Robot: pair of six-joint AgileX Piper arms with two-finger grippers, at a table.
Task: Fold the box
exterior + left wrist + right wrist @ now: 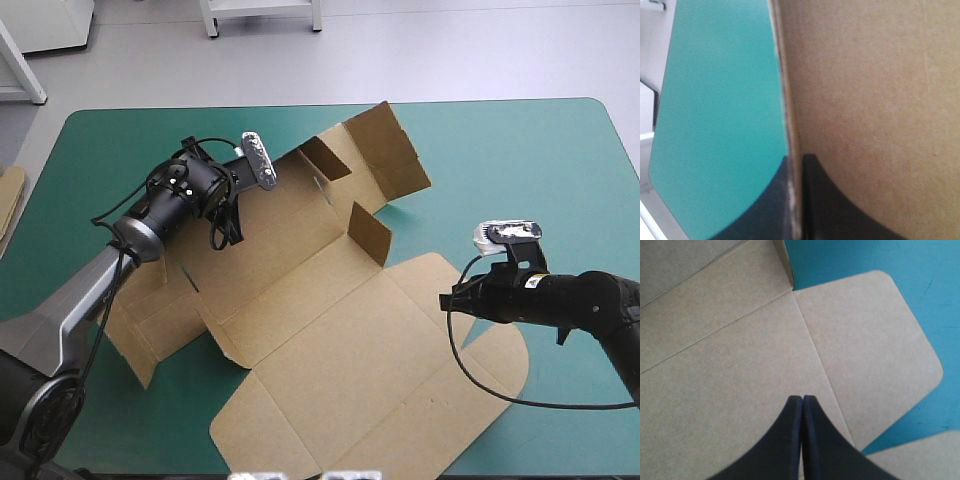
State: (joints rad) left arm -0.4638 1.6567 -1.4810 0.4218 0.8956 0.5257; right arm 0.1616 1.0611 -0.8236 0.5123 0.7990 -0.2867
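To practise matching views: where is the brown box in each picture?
High view: the box lies opened out across the teal-green cover.
Left wrist view: its board edge is clamped in the left gripper.
Right wrist view: flat panels lie under the right gripper.
Shared landmark: the teal-green cover beside the board.

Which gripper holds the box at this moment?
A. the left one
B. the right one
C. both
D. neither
A: an edge of the box stands pinched in the left gripper, while the right gripper is shut on nothing, over a flat flap.
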